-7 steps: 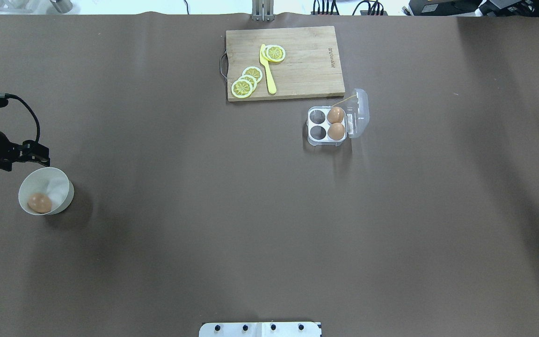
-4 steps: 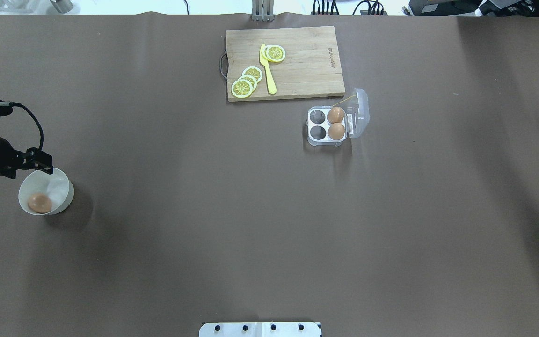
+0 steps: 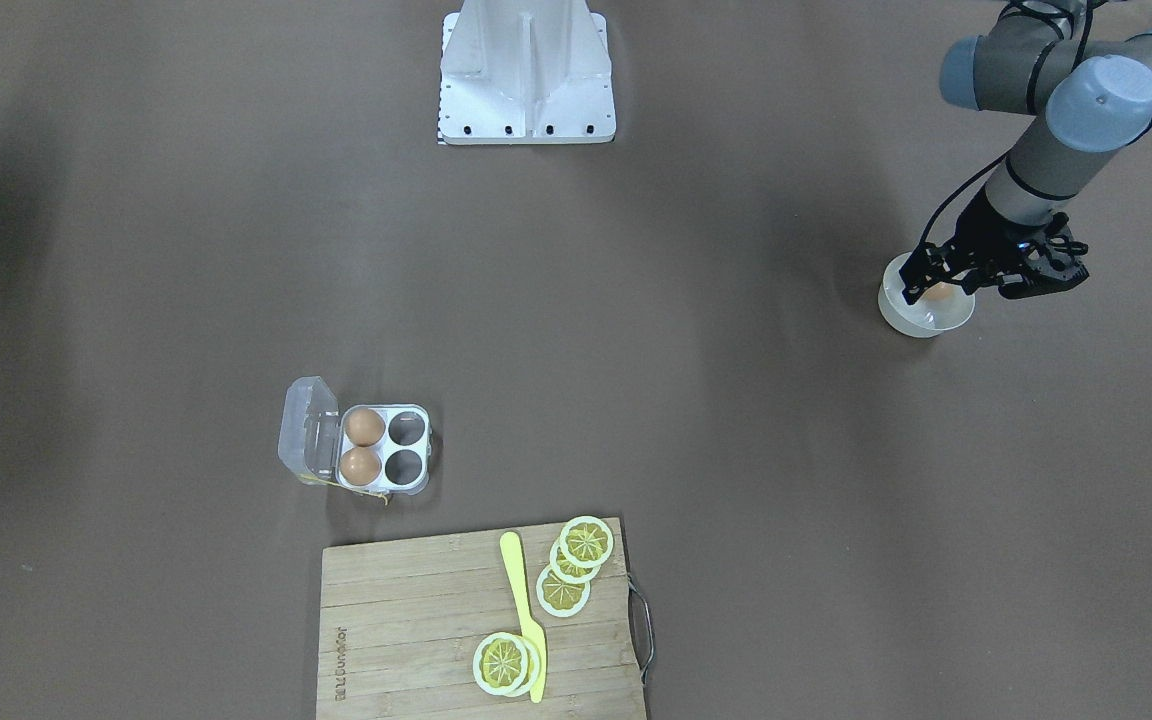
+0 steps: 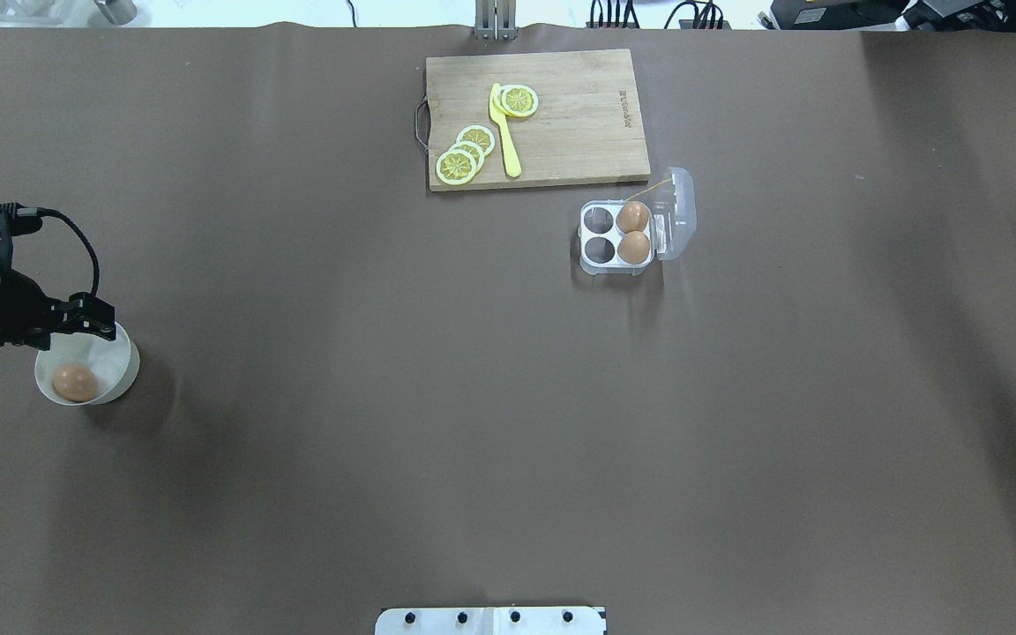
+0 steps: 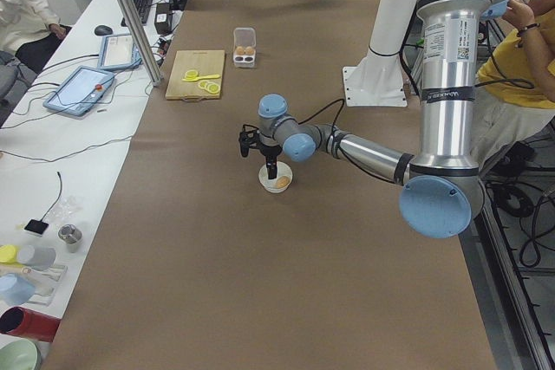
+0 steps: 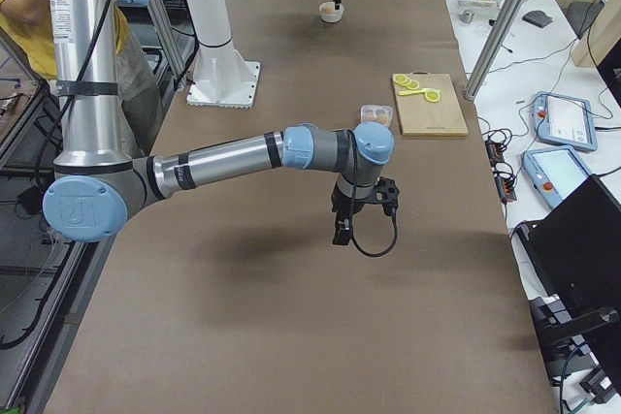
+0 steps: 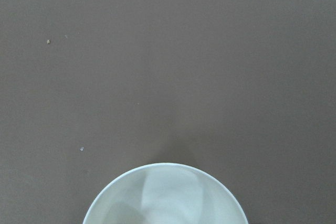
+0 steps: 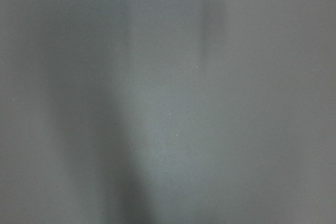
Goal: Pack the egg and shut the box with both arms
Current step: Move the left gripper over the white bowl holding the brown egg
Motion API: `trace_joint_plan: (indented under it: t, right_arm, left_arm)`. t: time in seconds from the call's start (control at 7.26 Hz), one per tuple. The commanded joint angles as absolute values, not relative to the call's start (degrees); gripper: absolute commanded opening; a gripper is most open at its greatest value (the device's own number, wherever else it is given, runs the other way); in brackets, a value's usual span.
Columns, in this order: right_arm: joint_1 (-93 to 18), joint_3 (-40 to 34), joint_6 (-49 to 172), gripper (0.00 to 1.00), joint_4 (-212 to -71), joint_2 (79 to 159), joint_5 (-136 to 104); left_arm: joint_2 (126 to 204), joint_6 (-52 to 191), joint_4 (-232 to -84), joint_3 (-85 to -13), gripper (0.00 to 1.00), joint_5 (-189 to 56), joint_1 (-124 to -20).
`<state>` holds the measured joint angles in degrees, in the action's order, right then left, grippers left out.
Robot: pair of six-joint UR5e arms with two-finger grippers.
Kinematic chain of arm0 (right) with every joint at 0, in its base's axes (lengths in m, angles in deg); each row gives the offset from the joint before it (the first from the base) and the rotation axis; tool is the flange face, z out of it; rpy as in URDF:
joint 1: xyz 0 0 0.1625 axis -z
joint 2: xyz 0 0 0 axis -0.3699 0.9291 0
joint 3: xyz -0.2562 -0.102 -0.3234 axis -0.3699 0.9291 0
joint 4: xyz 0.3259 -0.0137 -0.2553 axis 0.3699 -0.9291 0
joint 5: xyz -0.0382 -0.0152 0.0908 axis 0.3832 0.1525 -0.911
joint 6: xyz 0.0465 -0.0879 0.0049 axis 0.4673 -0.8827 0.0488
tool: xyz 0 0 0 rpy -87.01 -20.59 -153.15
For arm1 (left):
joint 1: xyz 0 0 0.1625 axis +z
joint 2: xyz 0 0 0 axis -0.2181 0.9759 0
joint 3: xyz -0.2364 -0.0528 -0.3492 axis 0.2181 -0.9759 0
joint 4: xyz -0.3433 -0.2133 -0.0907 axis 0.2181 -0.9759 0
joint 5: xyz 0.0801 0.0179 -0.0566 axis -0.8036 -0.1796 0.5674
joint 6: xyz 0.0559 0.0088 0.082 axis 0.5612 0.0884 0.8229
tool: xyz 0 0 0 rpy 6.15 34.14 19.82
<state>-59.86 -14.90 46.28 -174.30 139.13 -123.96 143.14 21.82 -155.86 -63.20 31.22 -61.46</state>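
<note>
A light-brown egg [image 4: 75, 383] lies in a round white bowl [image 4: 129, 362] at the table's left end. It also shows in the front view [image 3: 939, 292]. My left gripper [image 4: 93, 323] hangs open and empty over the bowl's far rim, above the egg; it also shows in the front view [image 3: 926, 278]. The egg box [image 4: 598, 235] stands right of centre, its clear lid [image 4: 677, 212] open to the right. Two eggs [image 4: 633, 232] fill its right cells; the left cells are empty. My right gripper [image 6: 344, 225] shows only in the exterior right view, open and empty.
A wooden cutting board [image 4: 578, 115] with lemon slices [image 4: 464, 157] and a yellow knife [image 4: 504, 132] lies just behind the box. The white robot base [image 3: 526, 80] stands at the near edge. The left wrist view shows only the bowl's rim [image 7: 163, 169] and brown table.
My left gripper has moved nearer and slightly right, from beside the bowl's far side to over its far rim. The egg, bowl and box have not moved.
</note>
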Motion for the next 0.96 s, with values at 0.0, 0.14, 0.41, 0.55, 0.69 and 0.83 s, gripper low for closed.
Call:
trace_joint_plan:
  t: [0.0,0.14,0.41,0.55,0.69,0.83]
  right_arm:
    - [-59.9,-14.9,46.3,1.0,-174.3,139.1,-124.0]
    - [-59.9,-14.9,46.2,1.0,-174.3,139.1,-124.0]
    - [-59.9,-15.2,46.3,1.0,-174.4,139.0,-124.1]
    - [-59.9,-15.2,46.3,1.0,-174.4,139.2,-124.0]
    - [-59.9,-15.2,46.3,1.0,-174.3,139.2,-124.0]
    - [-59.9,-15.1,46.2,1.0,-174.3,139.2,-123.9]
  left_arm:
    - [142.0,19.3,-156.0,-63.4,0.86,31.1,-61.4]
    - [141.9,17.5,-156.0,-63.6,0.86,30.6,-61.4]
    - [142.0,13.0,-156.0,-63.8,0.85,29.5,-61.4]
    - [142.1,11.4,-156.0,-63.8,0.85,29.1,-61.3]
    - [142.4,9.9,-156.0,-63.8,0.85,28.8,-61.1]
    - [142.7,8.3,-156.0,-63.9,0.85,28.8,-60.9]
